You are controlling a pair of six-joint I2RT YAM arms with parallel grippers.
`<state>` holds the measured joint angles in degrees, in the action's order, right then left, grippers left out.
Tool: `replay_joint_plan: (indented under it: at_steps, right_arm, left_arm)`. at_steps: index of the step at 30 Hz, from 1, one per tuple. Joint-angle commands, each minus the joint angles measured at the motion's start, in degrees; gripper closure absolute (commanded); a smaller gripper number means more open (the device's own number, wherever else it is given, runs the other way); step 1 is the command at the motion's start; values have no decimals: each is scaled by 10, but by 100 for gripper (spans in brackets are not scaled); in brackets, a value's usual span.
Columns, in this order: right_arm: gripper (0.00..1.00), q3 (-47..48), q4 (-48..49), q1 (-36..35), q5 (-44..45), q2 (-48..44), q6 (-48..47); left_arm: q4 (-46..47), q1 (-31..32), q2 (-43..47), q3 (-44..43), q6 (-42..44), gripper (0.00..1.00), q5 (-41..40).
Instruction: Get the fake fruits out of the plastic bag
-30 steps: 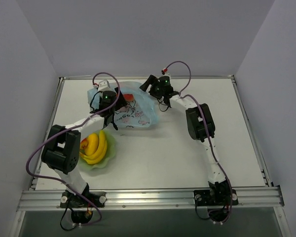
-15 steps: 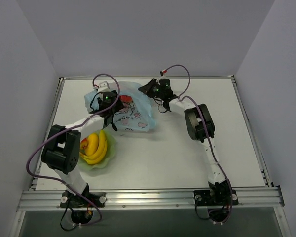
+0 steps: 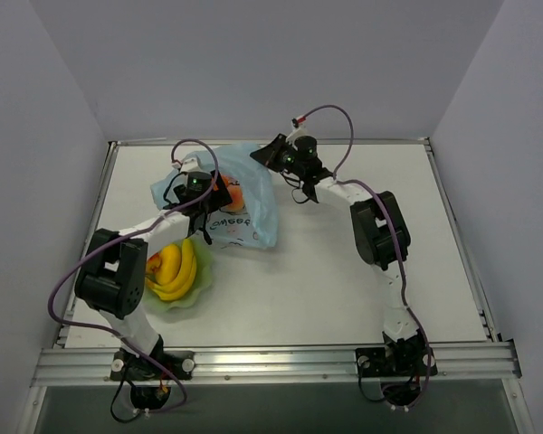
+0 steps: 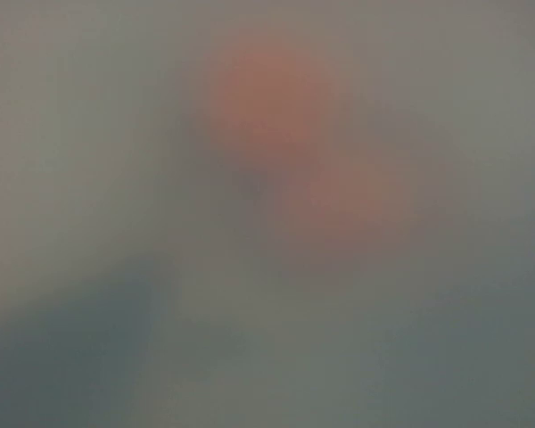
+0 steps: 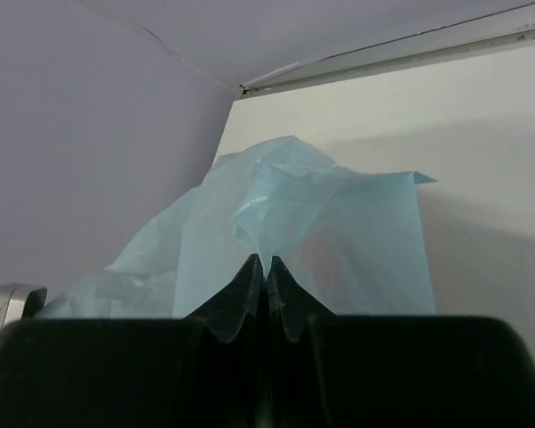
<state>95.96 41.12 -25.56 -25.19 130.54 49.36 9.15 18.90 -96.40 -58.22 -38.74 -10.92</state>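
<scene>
Fake fruits (image 3: pixel 175 273) are split up rn: banana bunch (image 3: pixel 183 265) + a small reddish fruit (image 3: pixel 153 263) sit in the pale green bowl (image 3: pixel 199 290), near-left of the table (image 3: pixel 344 271), right by the left arm's base.

Further back, left gripper (image 3: pixel 202 201) is at the left side of the plastic bag (image 3: pixel 251 215), w/ a round orange fruit (image 3: pixel 228 193) showing just beside it. Its wrist cam is pure blur, just 2 orange-pink blobs (image 4: pixel 267 98), but its jaws are wide open.

The bag is light blue, far-left of centre, bunched up in a peak. At the far end, right gripper (image 3: pixel 268 155) has its fingers pinched tight on a fold of the bag's top edge. The right wrist cam shows the jaws meeting on the blue film.
</scene>
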Motion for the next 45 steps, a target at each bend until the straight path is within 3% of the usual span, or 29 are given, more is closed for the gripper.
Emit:
replay_joint_plan:
  at_steps: [1,9,23,26,29,30,34,45]
  right_arm:
    - [100,-10,5,-7,-13,-11,-18]
    - [100,-26,6,-15,-10,-19,-30]
    - [100,-22,14,-20,-24,-2,-26]
    - [100,-20,14,-19,-24,2,-25]
    - [100,-21,18,-18,-27,3,-23]
    - [100,-22,22,-18,-28,3,-22]
    - [100,-25,26,-12,-28,5,-16]
    - [100,-23,3,8,-43,10,-44]
  left_arm:
    - [3,0,-20,-44,3,17,55]
    - [11,0,-76,-66,3,9,77]
    - [21,15,-138,-123,-1,7,131]
    - [19,16,-143,-122,-7,10,131]
    - [11,16,-133,-114,-12,27,115]
    - [10,16,-128,-111,-12,37,114]
    - [1,16,-83,-98,-4,53,100]
    - [-139,15,110,-70,31,57,96]
